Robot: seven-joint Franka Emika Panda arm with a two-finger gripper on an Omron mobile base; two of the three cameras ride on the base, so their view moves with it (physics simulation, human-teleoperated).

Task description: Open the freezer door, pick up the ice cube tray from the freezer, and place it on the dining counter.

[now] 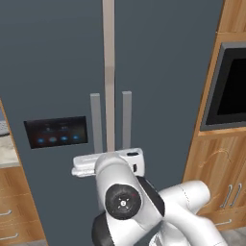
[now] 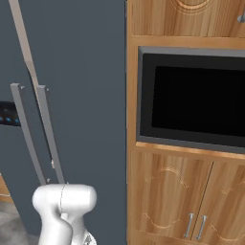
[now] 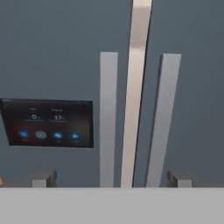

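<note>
While I look from the left base, the freezer door (image 1: 53, 86) stands shut ahead, above my arm. From the right base, its handle (image 2: 24, 139) shows. By hand view, my claw (image 3: 111, 178) gapes wide, the handle between its tips.

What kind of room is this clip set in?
Most likely a home kitchen: a tall dark two-door fridge with a lit control panel and bar handles, a built-in oven set in wooden cabinets, and a marbled counter edge at far left.
</note>
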